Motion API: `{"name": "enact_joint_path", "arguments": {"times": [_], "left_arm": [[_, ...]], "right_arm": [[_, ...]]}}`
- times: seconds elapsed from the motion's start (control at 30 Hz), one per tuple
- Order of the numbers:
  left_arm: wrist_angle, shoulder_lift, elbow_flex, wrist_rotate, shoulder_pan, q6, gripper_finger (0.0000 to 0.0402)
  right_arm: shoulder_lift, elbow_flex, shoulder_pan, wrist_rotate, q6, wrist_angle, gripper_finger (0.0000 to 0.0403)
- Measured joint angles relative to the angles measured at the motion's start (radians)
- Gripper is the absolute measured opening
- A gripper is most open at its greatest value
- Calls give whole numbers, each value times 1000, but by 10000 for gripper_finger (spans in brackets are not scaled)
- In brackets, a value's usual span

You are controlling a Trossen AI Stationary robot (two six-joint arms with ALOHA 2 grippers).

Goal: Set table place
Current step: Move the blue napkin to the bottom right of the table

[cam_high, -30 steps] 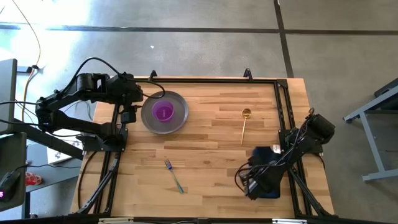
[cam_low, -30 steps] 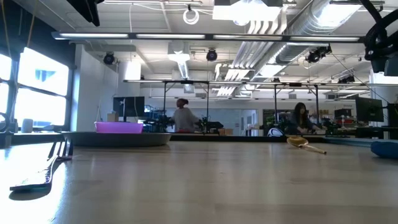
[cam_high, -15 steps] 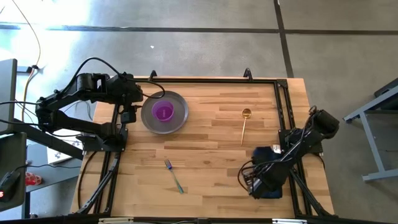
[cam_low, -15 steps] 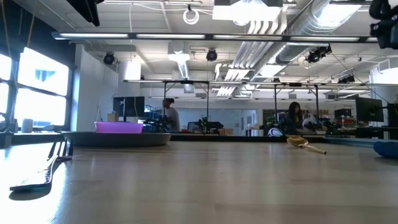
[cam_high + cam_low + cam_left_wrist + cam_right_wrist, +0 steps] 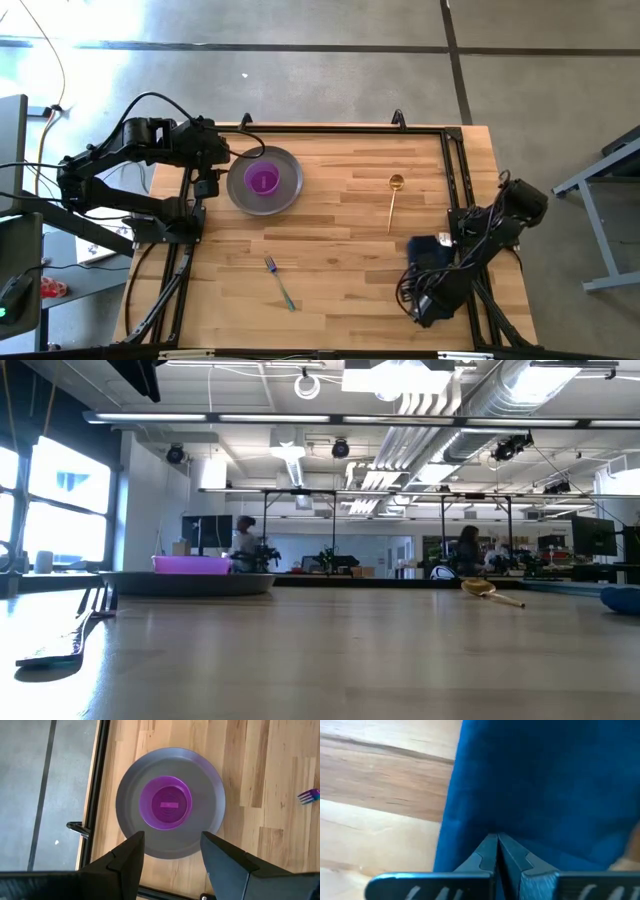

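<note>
The grey plate (image 5: 291, 190) lies at the table's far left with the purple bowl (image 5: 262, 181) standing in it. My left gripper (image 5: 207, 185) hangs open above the plate's left rim; in the left wrist view its fingers (image 5: 172, 835) frame the plate (image 5: 205, 820) and bowl (image 5: 165, 802) without touching them. The fork (image 5: 279, 283) lies flat near the front and the gold spoon (image 5: 393, 200) lies right of centre. My right gripper (image 5: 430, 295) is shut low over the navy napkin (image 5: 424, 246) at the near right. My right gripper meets the navy napkin (image 5: 545, 780) from above with its fingertips (image 5: 487, 851) closed together on the cloth's top face, a little in from one edge. A crease (image 5: 560, 851) runs off from the tips. Whether one layer or several is caught cannot be told. The napkin lies on the table.
The black rail frame (image 5: 455, 180) runs round the table (image 5: 340, 240). The wood between the plate, fork and spoon is bare. In the low view the spoon (image 5: 490, 590) and napkin (image 5: 622, 598) show at the right, and people move in the room behind.
My right arm has swung toward the table's right and near edges, and its gripper has shifted a little that way over the napkin. The plate, bowl, fork and spoon have stayed where they were.
</note>
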Motion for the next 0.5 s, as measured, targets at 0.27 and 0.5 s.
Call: {"name": "enact_joint_path", "arguments": {"times": [0.27,0.5], "left_arm": [[0,0,0,1,0,0,184],[-2,0,0,0,0,15,184]], "right_arm": [[71,49,-9,47,2,117,0],[88,115,-10,50,11,10,0]]}}
